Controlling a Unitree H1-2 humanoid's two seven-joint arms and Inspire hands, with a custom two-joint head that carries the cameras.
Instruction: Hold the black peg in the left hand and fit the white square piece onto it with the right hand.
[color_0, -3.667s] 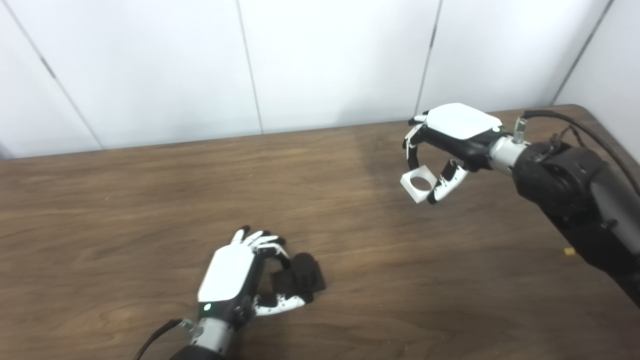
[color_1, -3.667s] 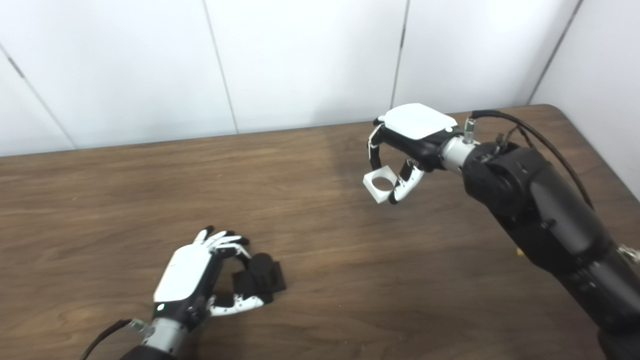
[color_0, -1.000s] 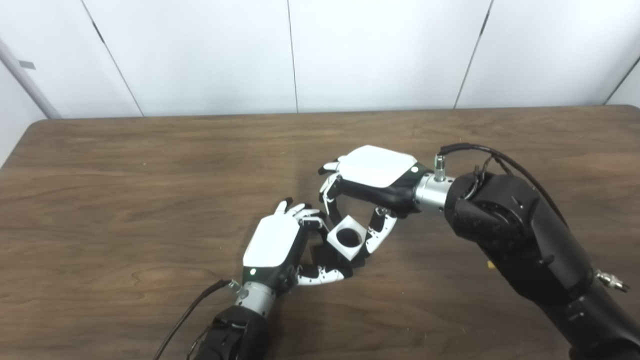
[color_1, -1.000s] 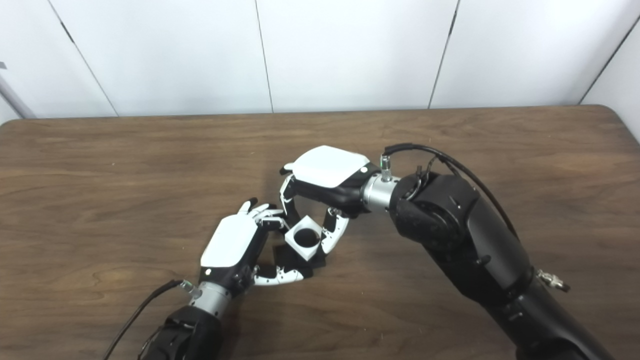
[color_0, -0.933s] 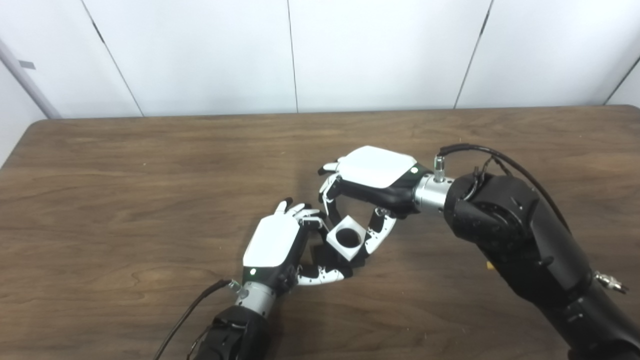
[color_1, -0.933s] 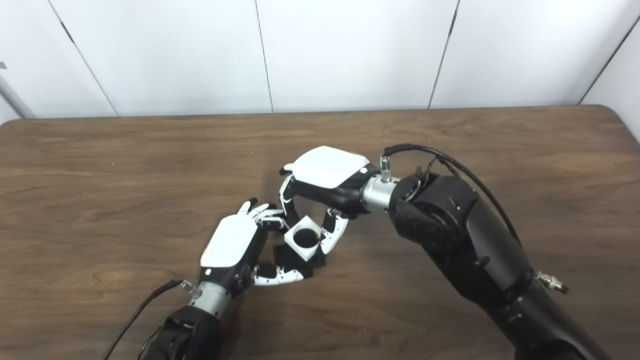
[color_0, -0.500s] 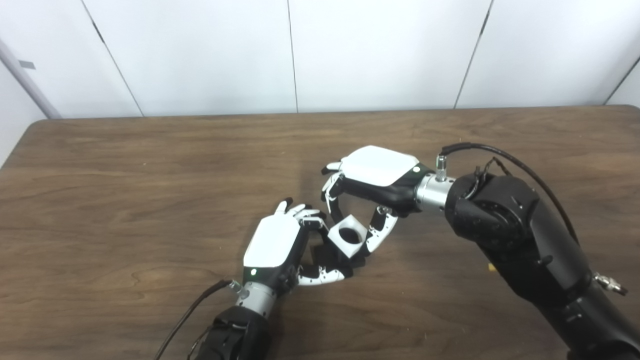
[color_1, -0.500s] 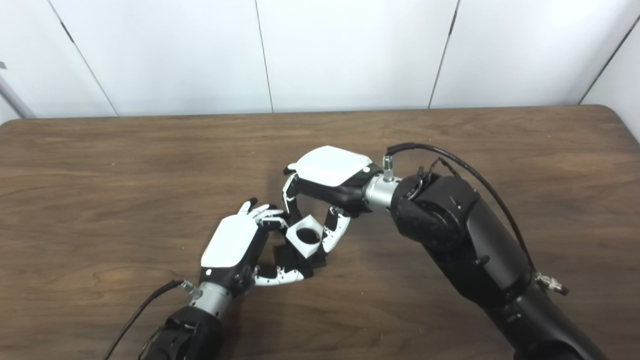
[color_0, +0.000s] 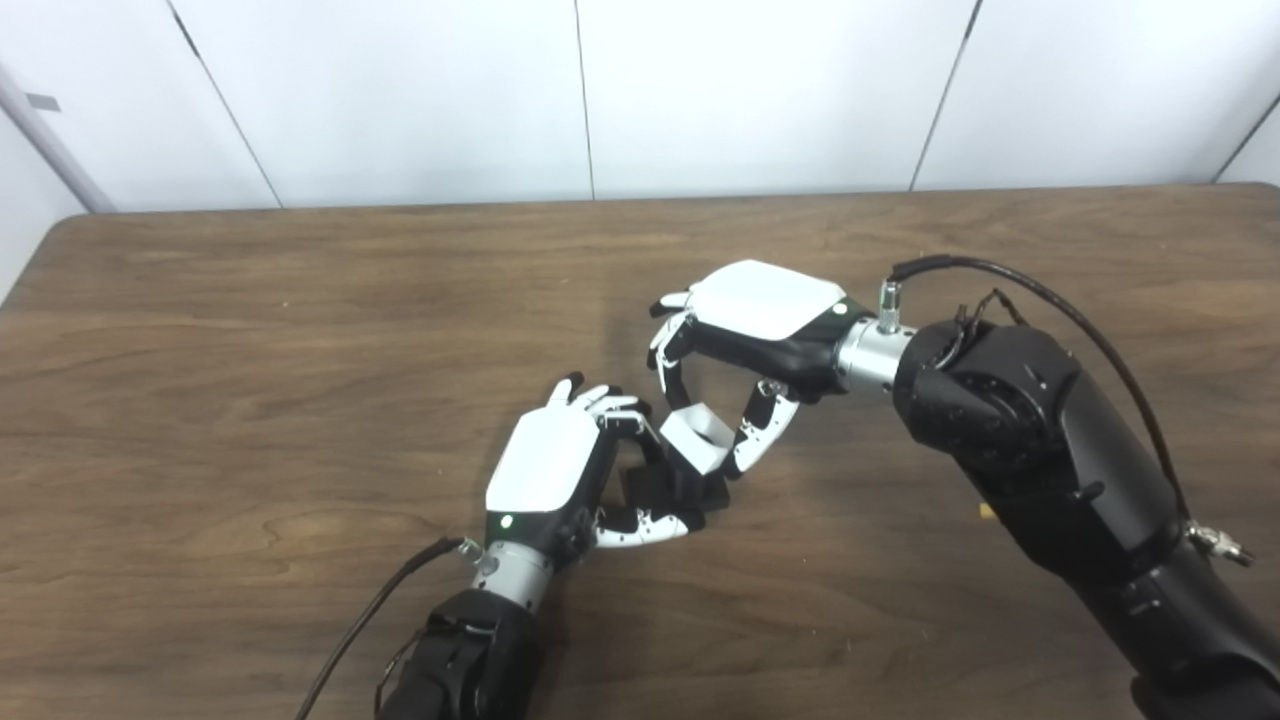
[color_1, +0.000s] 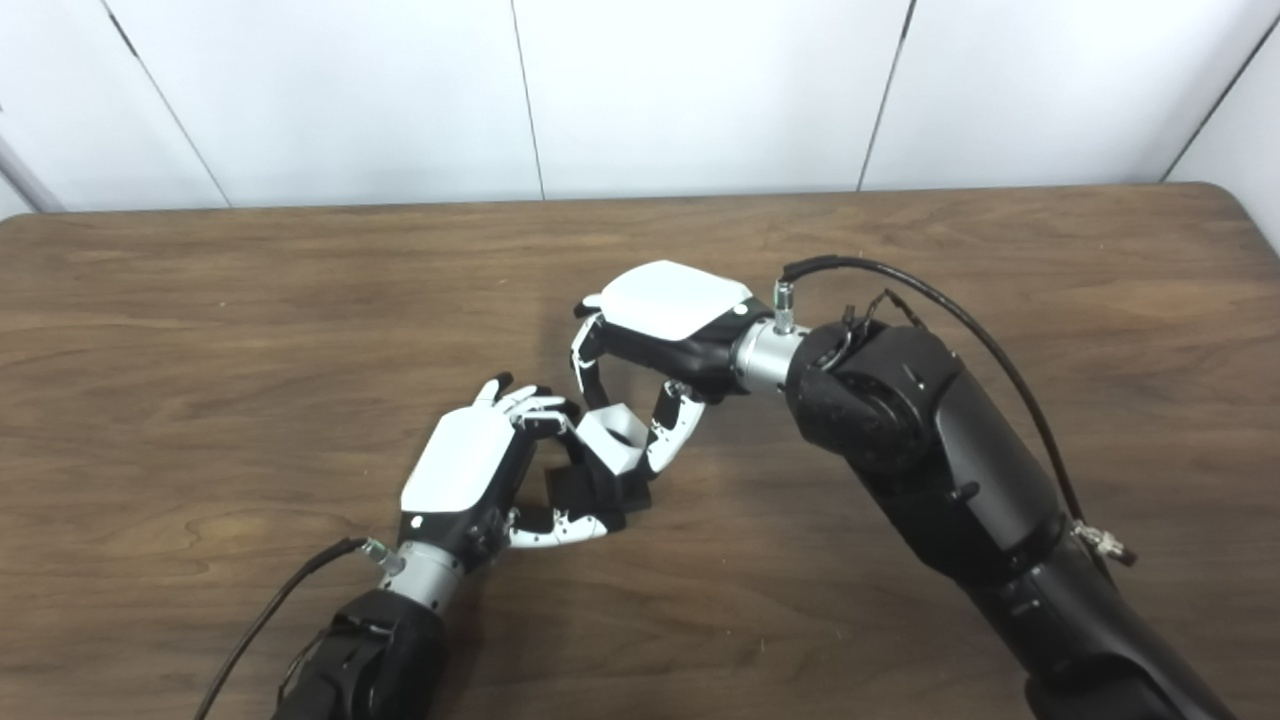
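My left hand is shut on the black peg, which rests low over the brown table. My right hand is shut on the white square piece, pinched between fingers and thumb. The piece has a round hole and is tilted, its lower edge against the top of the peg. The same shows in the right eye view: left hand, peg, white piece, right hand. The peg's top is partly hidden by the piece.
A black cable loops over my right forearm. A small yellowish crumb lies on the table beside my right arm. The white panelled wall stands behind the table's far edge.
The camera has tilted a little, shifting the whole picture up. The white piece has tipped from showing its hole face-on to a steeper tilt against the peg. The left hand holds still.
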